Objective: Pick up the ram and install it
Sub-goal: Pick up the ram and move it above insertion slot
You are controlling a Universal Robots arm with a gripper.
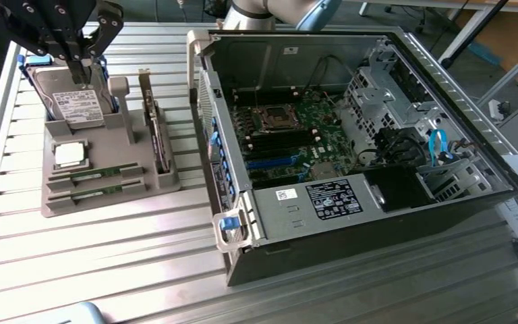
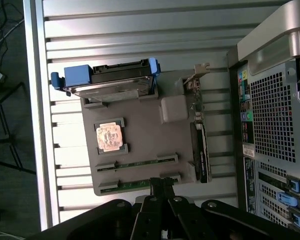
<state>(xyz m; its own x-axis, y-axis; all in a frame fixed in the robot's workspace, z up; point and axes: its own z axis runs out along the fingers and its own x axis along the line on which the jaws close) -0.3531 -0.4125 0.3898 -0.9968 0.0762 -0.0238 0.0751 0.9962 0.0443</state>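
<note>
Two green ram sticks lie side by side in slots of a grey holder tray (image 1: 106, 202): one ram (image 1: 92, 174) (image 2: 137, 163) and a second ram (image 1: 92, 194) (image 2: 135, 183) beside it. My gripper (image 1: 81, 74) (image 2: 162, 185) hangs high above the tray, shut with nothing between its fingers. In the exterior view it stands over the hard drive (image 1: 77, 104). In the wrist view its fingertips overlap the end of the second ram. The open computer case (image 1: 349, 128) shows its motherboard (image 1: 299, 145) with black and blue memory slots (image 1: 272, 154).
The tray also carries a blue-framed hard drive (image 2: 110, 80), a square processor chip (image 1: 68, 154) (image 2: 109, 136) and an upright expansion card (image 1: 157, 131) (image 2: 200, 145). The case's rear wall (image 2: 270, 125) stands close beside the tray. Everything sits on a ribbed metal table (image 1: 106, 263).
</note>
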